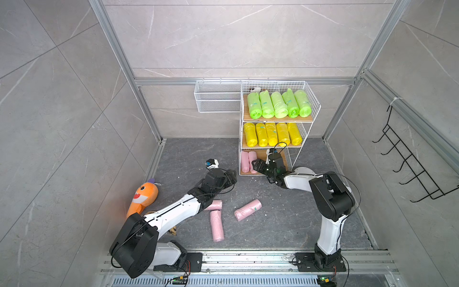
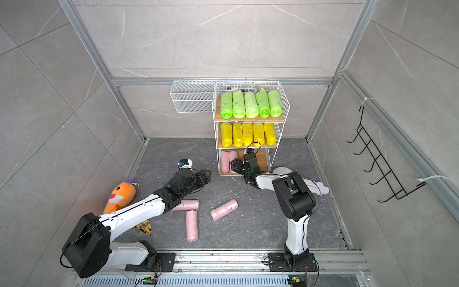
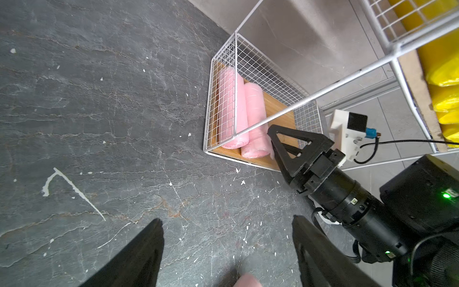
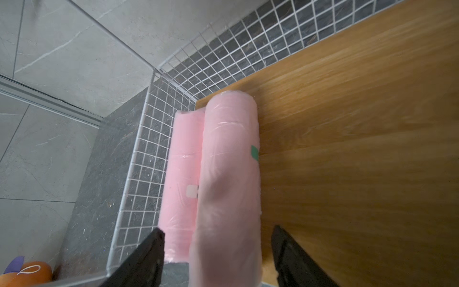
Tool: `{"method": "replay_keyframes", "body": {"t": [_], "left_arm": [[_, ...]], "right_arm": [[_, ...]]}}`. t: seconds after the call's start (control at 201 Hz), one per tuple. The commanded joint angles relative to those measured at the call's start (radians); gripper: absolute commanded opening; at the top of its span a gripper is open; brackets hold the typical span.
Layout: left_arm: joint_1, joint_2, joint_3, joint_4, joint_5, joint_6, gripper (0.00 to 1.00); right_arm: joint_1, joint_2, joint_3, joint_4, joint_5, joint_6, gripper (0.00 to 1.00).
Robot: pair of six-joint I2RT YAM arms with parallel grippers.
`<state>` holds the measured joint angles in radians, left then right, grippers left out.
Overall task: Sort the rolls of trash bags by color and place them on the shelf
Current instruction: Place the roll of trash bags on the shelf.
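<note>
Seating a pale pink crinkly plastic roll (image 4: pixel 229 161) on the bottom board (image 4: pixel 360 124) of the white wire shelf (image 1: pixel 312 99); my right gripper (image 4: pixel 218 229) brackets it, jaws parted, holding nothing. Next: withdraw, fetch another.

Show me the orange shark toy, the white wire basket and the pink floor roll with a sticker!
orange shark toy (image 1: pixel 146 192): in a top view, on its orange head.
white wire basket (image 1: pixel 218 103): in a top view, on its front mesh.
pink roll with the sticker (image 1: pixel 247 210): in a top view, on its middle.
</note>
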<state>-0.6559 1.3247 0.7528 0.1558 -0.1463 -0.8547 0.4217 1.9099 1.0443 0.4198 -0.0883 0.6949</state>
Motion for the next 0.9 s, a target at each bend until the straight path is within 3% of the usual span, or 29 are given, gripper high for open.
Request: {"method": "replay_keyframes", "body": {"t": [0.0,0.139,0.503,0.891], "left_arm": [[-0.011,-0.001,0.000,0.002,0.065,0.098,0.83],[-0.079,0.043,0.023,-0.026,0.107,0.228,0.83],[-0.310,0.272,0.234,-0.284,-0.061,0.525,0.82],[-0.364,0.501,0.434,-0.496,-0.117,0.663,0.84]], "right_arm": [[-0.003,-0.101,-0.058,-0.004,0.037,-0.033,0.74],[-0.003,-0.216,-0.159,-0.019,0.053,-0.041,0.76],[-0.027,-0.522,-0.252,-0.348,0.049,-0.189,0.81],[-0.126,-0.626,-0.326,-0.460,-0.040,-0.229,0.83]]}}
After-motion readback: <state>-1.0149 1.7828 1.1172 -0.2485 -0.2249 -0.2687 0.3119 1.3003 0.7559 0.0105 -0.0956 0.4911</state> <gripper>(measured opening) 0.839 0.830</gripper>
